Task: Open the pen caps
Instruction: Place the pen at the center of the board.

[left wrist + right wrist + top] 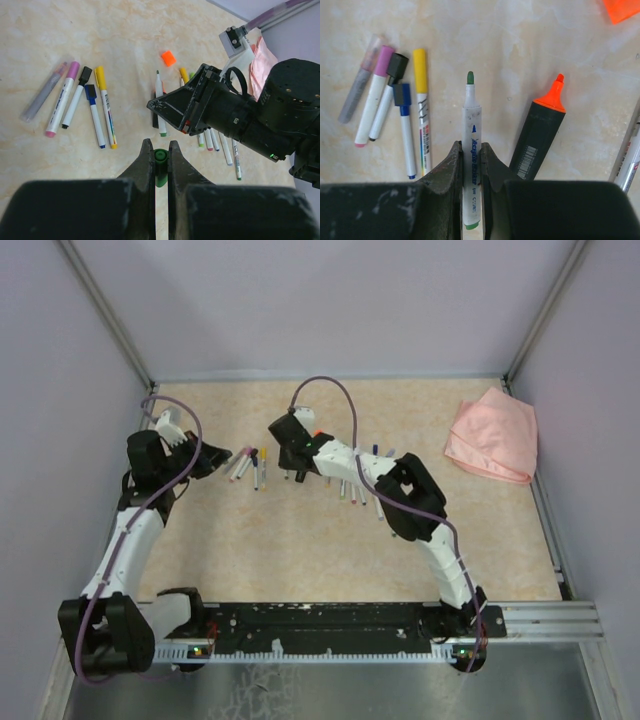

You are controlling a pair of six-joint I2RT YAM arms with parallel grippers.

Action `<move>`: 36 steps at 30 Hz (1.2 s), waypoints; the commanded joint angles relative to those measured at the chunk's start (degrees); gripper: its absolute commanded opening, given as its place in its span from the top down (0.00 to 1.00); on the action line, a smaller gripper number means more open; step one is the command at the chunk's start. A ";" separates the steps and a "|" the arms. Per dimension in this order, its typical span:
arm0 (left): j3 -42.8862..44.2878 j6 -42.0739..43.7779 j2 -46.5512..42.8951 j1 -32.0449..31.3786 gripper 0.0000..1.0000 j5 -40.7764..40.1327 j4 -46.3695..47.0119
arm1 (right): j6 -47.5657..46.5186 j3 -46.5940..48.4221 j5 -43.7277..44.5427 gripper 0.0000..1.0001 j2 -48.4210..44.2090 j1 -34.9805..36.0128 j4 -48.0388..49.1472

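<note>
Left wrist view: one green cap, clamped between your left fingers, clear of its pen and above the desk. Right wrist view: one green marker, tip bare, gripped by the barrel in your right fingers. Step in hand, as I judge it: this cap is off; the next move calls for setting both pieces down and choosing a capped pen. Stock: five pens capped in the left row, namely translucent cap, pink cap, black cap, blue cap, yellow cap. One orange highlighter, uncapped; one loose orange cap. Further pens beneath the right arm, partly hidden, uncounted. One pink cloth.
</note>
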 commanded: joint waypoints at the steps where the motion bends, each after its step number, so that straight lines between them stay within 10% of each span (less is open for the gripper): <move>1: -0.73 1.49 -1.29 0.38 1.00 -0.44 -0.22 | 1.43 3.66 3.14 0.88 1.72 0.38 -1.21; 36: -1.51 -0.42 0.22 0.33 1.00 2.56 0.61 | -2.20 -0.23 -2.06 0.64 -2.29 -1.03 2.69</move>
